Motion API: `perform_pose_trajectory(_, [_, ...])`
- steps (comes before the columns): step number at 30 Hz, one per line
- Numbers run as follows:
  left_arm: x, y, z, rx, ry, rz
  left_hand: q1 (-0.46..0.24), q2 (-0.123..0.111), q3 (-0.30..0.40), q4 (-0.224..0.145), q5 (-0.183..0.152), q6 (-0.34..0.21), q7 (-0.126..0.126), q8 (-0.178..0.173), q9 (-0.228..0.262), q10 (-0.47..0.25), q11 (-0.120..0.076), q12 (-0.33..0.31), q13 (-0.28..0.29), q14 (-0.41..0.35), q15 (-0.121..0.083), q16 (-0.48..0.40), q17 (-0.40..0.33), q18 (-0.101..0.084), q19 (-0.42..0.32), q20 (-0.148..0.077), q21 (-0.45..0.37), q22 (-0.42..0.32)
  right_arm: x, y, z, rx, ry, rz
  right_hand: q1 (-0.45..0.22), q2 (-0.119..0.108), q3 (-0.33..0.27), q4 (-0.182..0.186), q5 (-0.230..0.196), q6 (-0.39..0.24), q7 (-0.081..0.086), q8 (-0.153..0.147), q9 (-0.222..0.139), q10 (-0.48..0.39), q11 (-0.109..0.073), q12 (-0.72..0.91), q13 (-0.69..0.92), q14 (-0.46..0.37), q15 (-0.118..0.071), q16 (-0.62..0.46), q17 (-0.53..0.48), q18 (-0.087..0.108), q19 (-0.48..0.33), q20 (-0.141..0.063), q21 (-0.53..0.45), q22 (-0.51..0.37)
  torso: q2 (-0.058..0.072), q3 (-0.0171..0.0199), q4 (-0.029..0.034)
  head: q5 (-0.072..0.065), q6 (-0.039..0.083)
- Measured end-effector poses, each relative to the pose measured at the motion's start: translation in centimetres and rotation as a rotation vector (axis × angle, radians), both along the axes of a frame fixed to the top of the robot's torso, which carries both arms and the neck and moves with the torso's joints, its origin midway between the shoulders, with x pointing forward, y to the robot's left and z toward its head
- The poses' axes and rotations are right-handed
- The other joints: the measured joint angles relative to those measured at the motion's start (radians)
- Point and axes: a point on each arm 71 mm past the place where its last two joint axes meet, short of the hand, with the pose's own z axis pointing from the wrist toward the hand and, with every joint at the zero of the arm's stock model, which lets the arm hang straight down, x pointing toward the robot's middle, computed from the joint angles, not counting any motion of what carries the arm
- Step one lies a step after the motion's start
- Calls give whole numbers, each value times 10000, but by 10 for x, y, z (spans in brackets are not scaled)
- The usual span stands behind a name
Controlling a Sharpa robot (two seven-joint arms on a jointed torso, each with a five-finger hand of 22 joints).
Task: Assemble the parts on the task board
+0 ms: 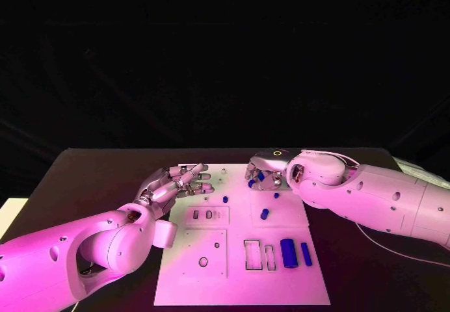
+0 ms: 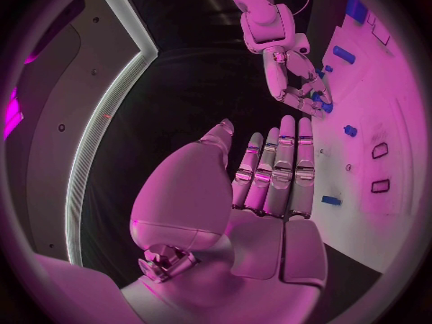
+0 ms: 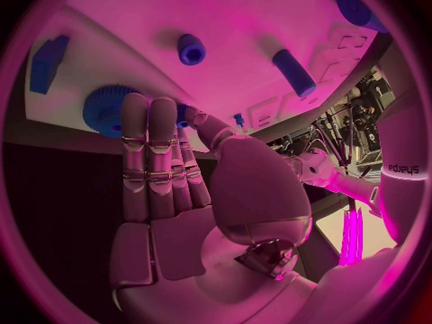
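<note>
While both hands hover over the far end of the task board (image 1: 239,286) in the head view, the right hand (image 1: 265,176) sits just at a small blue part (image 1: 252,184) near the board's far edge, and the left hand (image 1: 176,184), fingers nearly straight and holding nothing, waits over the board's left margin, farther from that part. From the left wrist view, the left hand (image 2: 270,173) shows its fingers straight, side by side and empty, pointing toward the right hand (image 2: 302,93), whose fingertips close around a blue piece. In the right wrist view, the right hand (image 3: 166,165) reaches its fingers up to a toothed blue gear (image 3: 112,108); whether they grip it cannot be told.
</note>
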Motion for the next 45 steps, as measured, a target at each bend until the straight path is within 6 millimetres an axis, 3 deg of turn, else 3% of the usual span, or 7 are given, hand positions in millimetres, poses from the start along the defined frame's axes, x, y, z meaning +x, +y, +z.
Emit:
perform_pose_trajectory(6, [0,1,0,0,14,27,0,0,0,0,0,0,0,0,0,-1,1,0,0,35,-35,0,0,0,0,0,0,0,1,1,1,-30,19,-3,0,0,90,182,-58,252,-123,49,67,129,-85,34,29,-18,-23,482,453,0,0,0,426,466,43,5,0,-24,-16])
perform_pose_trajectory(10, [0,1,0,-6,22,32,0,0,0,0,0,0,0,0,-1,-1,1,0,0,35,-35,0,-1,0,0,0,0,1,2,1,1,-31,11,-1,58,57,161,303,-368,564,-239,198,122,400,-183,156,90,1,-142,925,866,0,58,-57,854,978,65,7,7,-32,-17])
perform_pose_trajectory(17, [0,0,0,-17,34,30,39,39,0,0,0,-1,-1,0,-1,-2,2,0,-1,35,-35,0,12,-1,35,-36,0,-10,4,2,3,-121,-33,-23,175,174,254,391,-684,767,-324,273,205,555,-268,196,116,-1,-141,1184,1115,0,58,-57,1159,1335,95,4,25,-51,4])
perform_pose_trajectory(28, [0,0,0,-28,45,25,40,39,0,0,0,-1,-1,0,-1,31,-31,0,-1,34,-35,0,10,-1,35,-35,0,-9,4,3,5,37,-396,-10,402,212,487,486,-1080,842,-303,323,249,642,-281,151,159,-1,-213,1165,1002,1,43,-120,1429,1529,136,2,40,-73,26])
perform_pose_trajectory(33, [0,0,0,-32,52,27,40,39,0,0,0,-2,-1,0,-2,31,-31,0,-1,34,-34,0,10,-2,35,-35,0,-8,1,2,8,747,-889,-55,528,236,619,477,-1107,765,-227,221,291,530,-169,108,100,-40,-173,1063,861,0,-36,-72,1429,1474,149,-6,58,-88,66])
perform_pose_trajectory(45, [1,1,0,-42,72,45,40,39,0,0,0,-3,-2,0,-2,30,-30,0,-2,34,-34,0,17,-1,34,-35,0,-8,3,24,19,2044,-1657,-82,528,236,756,508,-1100,747,-209,191,240,499,-138,49,70,-40,-173,1142,986,0,-71,-36,1471,1585,174,-20,77,-96,148])
